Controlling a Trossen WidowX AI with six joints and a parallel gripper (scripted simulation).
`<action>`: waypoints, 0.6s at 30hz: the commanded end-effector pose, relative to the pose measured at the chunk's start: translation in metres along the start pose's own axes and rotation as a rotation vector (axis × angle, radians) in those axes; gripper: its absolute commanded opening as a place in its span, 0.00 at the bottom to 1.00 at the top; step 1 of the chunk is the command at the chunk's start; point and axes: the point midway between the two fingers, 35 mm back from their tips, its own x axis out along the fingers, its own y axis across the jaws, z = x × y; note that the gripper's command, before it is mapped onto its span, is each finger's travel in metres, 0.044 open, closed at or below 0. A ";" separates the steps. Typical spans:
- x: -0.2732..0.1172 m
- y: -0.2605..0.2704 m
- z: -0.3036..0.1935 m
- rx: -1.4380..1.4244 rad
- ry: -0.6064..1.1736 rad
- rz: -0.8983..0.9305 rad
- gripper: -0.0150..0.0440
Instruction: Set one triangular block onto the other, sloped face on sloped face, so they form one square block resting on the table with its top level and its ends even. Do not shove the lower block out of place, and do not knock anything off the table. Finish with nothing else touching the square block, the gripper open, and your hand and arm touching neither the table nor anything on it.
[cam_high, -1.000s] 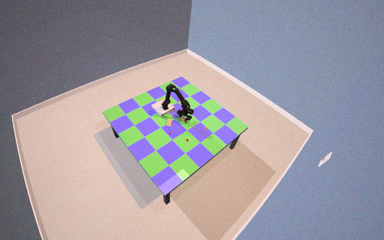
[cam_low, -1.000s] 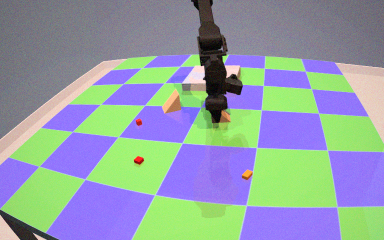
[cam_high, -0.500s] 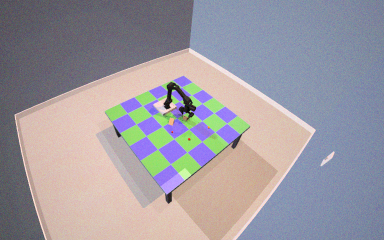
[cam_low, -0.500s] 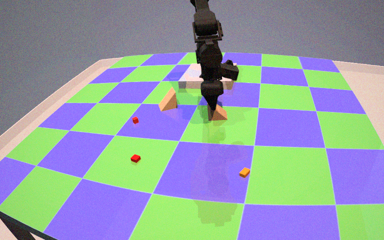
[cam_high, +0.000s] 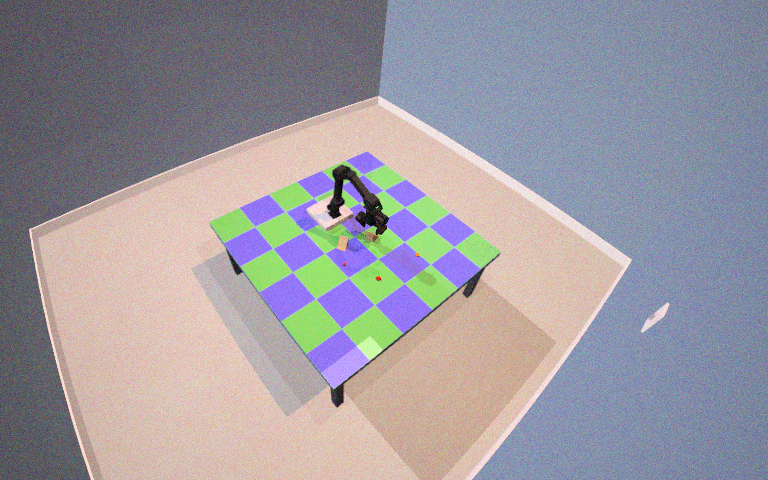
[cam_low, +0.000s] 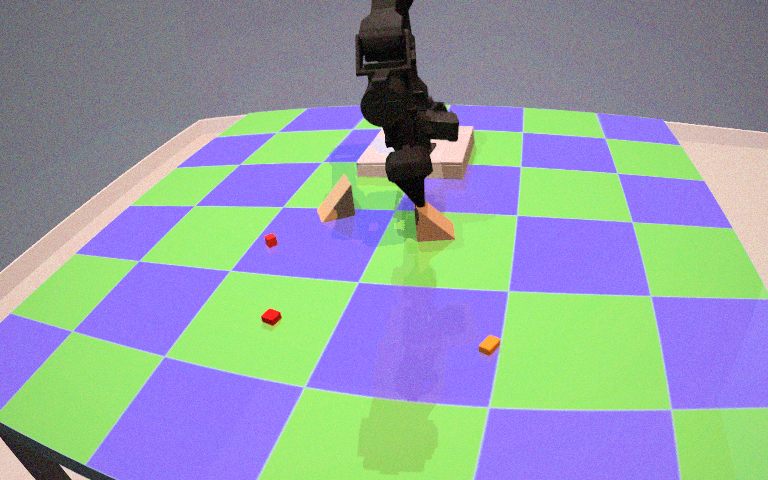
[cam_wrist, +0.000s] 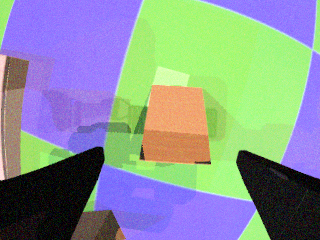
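Observation:
One wooden triangular block (cam_high: 371, 236) (cam_low: 434, 225) (cam_wrist: 176, 112) rests on a green square, its slope falling toward the right in the exterior view. My gripper (cam_high: 381, 230) (cam_low: 420, 203) (cam_wrist: 171, 156) is wide open and empty, with its fingertips close over this block. In the wrist view the block shows between and beyond the fingers, with room on both sides. The other triangular block (cam_high: 343, 243) (cam_low: 338, 202) (cam_wrist: 95, 226) stands apart, to the left in the exterior view, its slope falling left. The wrist view shows only part of it, at the bottom edge.
The arm's pale base slab (cam_high: 338, 222) (cam_low: 370, 169) (cam_wrist: 14, 100) lies behind the blocks. A small red cube (cam_high: 344, 264) (cam_low: 270, 240), a flat red piece (cam_high: 378, 278) (cam_low: 271, 316) and an orange piece (cam_high: 417, 255) (cam_low: 489, 345) lie on the checkered table (cam_high: 345, 300) (cam_low: 583, 350).

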 end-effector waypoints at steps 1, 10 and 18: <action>-0.022 0.000 -0.025 0.011 -0.194 -0.024 1.00; -0.032 0.001 -0.034 0.012 -0.275 -0.051 1.00; -0.021 -0.001 -0.032 0.012 -0.275 -0.052 1.00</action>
